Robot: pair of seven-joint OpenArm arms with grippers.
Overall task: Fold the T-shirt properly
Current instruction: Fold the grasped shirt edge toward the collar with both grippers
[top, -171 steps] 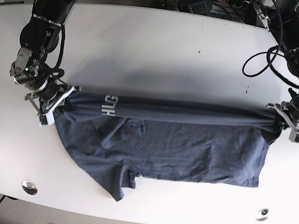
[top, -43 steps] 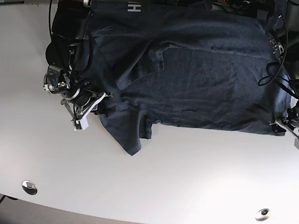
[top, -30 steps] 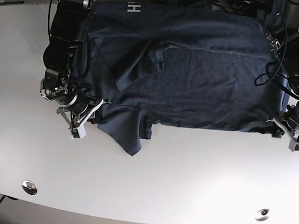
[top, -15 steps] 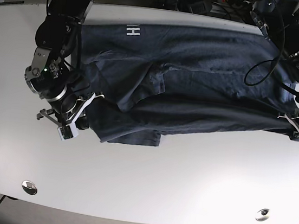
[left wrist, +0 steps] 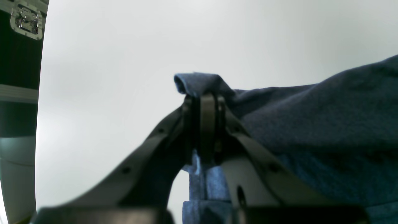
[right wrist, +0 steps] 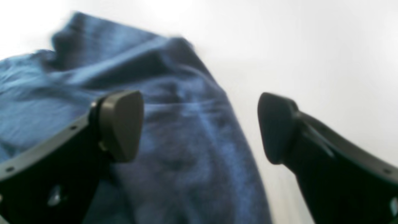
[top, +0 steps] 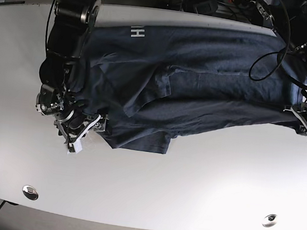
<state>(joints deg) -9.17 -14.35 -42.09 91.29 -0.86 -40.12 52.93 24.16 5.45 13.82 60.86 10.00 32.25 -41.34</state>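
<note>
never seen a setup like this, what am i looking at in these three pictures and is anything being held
It is a robot with two arms folding a dark blue T-shirt on a white table. One picture looks down from above. The other two come from small cameras on each wrist. The left claw, on the right of the overhead picture, is closed and pinches a fold of the shirt's edge. The right claw is open, its two dark fingers spread above the cloth, gripping nothing.

A dark navy T-shirt [top: 201, 93] with white lettering [top: 136, 32] lies on a plain white table [top: 189, 187].
</note>
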